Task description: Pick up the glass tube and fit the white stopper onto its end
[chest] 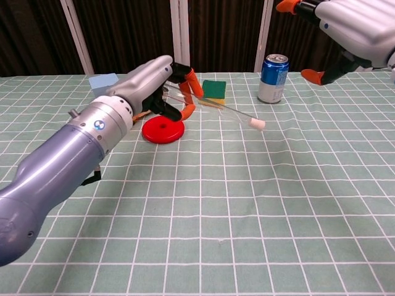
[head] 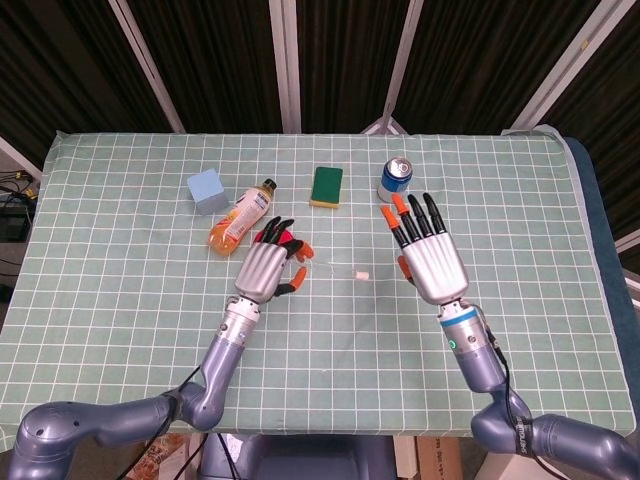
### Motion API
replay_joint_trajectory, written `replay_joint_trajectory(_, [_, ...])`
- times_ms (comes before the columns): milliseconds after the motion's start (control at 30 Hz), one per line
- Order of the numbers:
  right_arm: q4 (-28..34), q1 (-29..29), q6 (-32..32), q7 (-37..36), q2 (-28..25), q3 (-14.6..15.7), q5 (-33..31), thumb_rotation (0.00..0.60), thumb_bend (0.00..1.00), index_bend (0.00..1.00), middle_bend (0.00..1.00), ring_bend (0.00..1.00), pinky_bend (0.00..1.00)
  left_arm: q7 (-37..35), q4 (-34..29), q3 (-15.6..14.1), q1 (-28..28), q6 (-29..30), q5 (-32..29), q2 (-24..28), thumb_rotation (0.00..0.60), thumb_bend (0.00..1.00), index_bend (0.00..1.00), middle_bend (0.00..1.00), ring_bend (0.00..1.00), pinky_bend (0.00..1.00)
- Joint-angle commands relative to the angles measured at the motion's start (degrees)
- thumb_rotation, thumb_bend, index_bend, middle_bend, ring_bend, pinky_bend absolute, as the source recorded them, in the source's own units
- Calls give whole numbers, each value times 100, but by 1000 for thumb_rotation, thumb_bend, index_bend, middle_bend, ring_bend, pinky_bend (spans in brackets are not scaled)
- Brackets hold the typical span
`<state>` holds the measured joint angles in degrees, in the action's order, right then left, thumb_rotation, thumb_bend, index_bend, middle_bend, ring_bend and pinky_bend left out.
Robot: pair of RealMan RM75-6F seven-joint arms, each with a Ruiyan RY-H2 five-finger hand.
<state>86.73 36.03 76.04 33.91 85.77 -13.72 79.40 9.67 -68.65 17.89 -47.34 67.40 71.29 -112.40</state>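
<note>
Left robot hand (chest: 162, 86): I grip the tube (chest: 210, 106) by one end.
Stopper (chest: 257, 124): seated on the far tip.
Right robot hand (head: 432, 255): fingers spread, holding nothing.
Care: I hold the tube slanting down toward the stopper.

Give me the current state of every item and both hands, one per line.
glass tube: held by the left hand, off the table, slanting down to the right.
white stopper: on the tube's free end.
left hand: grips the tube.
right hand: fingers spread, holds nothing.
can: upright.
juice bottle: lying on its side.
red disc: flat on the table.
</note>
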Motion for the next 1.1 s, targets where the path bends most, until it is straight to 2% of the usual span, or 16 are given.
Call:
replay_joint_trajectory(33, [-16, -46, 23, -57, -33, -19, -60, 600, 386, 0, 0, 0, 0, 10, 4, -245, 140, -73, 93, 141, 600, 674, 486, 515, 105, 0])
replay_joint_trajectory(267, [-19, -124, 49, -161, -119, -28, -115, 600, 386, 0, 0, 0, 0, -47, 124, -554, 359, -134, 170, 196, 600, 674, 486, 515, 105, 0])
replay_joint_trajectory(700, [28, -211, 83, -220, -165, -4, -149, 600, 386, 0, 0, 0, 0, -131, 134, -805, 590, -103, 373, 295, 600, 665, 467, 486, 105, 0])
replay_joint_trajectory(767, [33, -224, 88, -228, -165, 11, -138, 600, 386, 0, 0, 0, 0, -110, 83, -867, 660, -90, 389, 366, 600, 644, 459, 471, 105, 0])
replay_joint_trajectory(900, [53, -256, 101, -239, -167, 34, -136, 600, 385, 0, 0, 0, 0, 56, -59, -960, 799, -122, 333, 547, 600, 525, 423, 419, 104, 0])
replay_joint_trajectory(1100, [126, -317, 129, -225, -193, 61, -156, 600, 386, 0, 0, 0, 0, 543, -452, -983, 1024, -74, 84, 821, 600, 408, 347, 343, 95, 0])
